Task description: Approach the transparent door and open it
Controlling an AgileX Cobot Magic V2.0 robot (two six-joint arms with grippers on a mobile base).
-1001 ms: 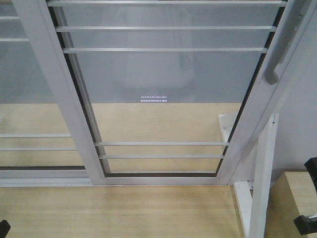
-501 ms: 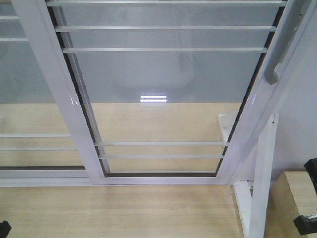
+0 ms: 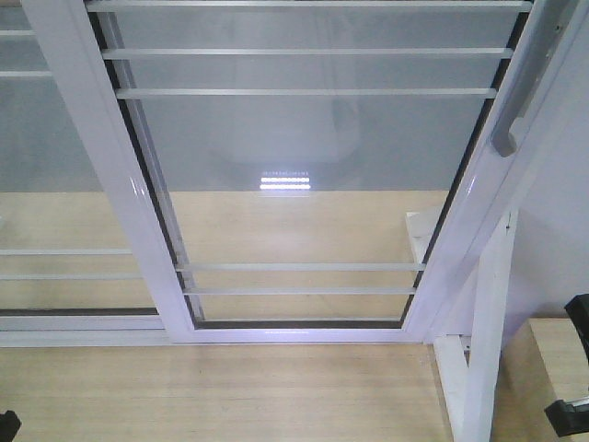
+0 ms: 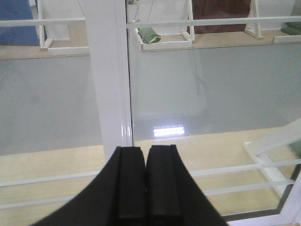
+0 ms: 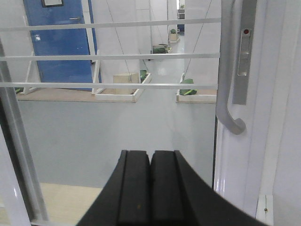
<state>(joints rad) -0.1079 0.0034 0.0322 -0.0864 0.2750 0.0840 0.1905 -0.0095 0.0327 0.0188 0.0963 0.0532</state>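
The transparent door (image 3: 304, 147) fills the front view: clear glass crossed by thin white bars, set in a glossy white frame. Its curved grey handle (image 3: 509, 118) sits on the right stile. In the right wrist view the handle (image 5: 229, 94) and lock plate (image 5: 242, 52) stand up and to the right of my right gripper (image 5: 150, 153), apart from it; that gripper is shut and empty. My left gripper (image 4: 146, 149) is shut and empty too. It faces the glass just right of a white upright stile (image 4: 110, 75).
A white stand post with braces (image 3: 486, 331) rises at the right of the door, next to a light wooden box (image 3: 543, 378). Light wood flooring (image 3: 221, 391) lies before the bottom rail. Black arm parts show at the lower corners (image 3: 572, 410).
The bright light glare on the glass is about as strong as a second ago. The door and both arms hold their places.
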